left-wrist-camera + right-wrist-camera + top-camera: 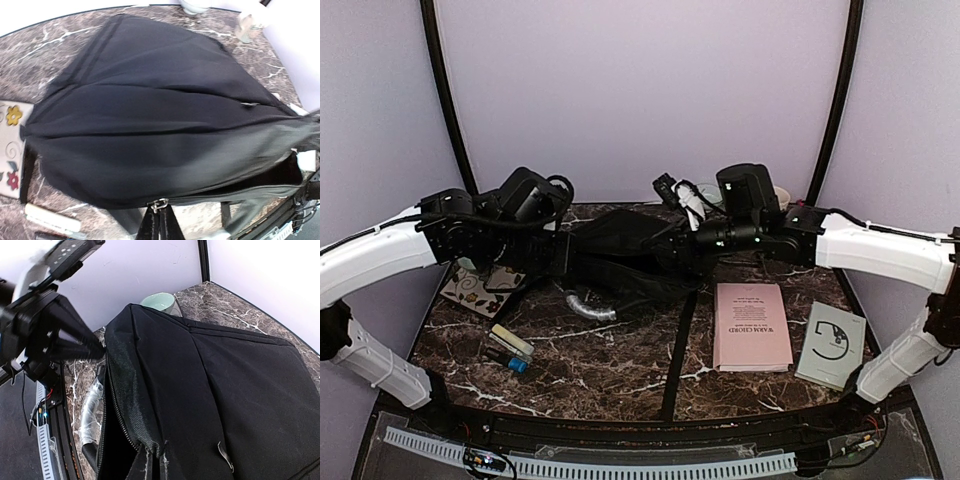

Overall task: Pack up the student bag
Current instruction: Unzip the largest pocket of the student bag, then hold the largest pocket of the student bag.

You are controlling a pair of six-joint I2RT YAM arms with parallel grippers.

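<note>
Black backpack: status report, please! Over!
Left claw and right claw both pinching the large black fabric backpack by its edges. Mouth held open. Pink rectangular paperback book lies beside it, not blocking.

Black student bag [620, 245], pink booklet [752, 325]

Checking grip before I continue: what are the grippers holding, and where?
Both hold the student bag by its zippered opening: left gripper at the zipper pull, right gripper apparently on the facing edge.
</note>
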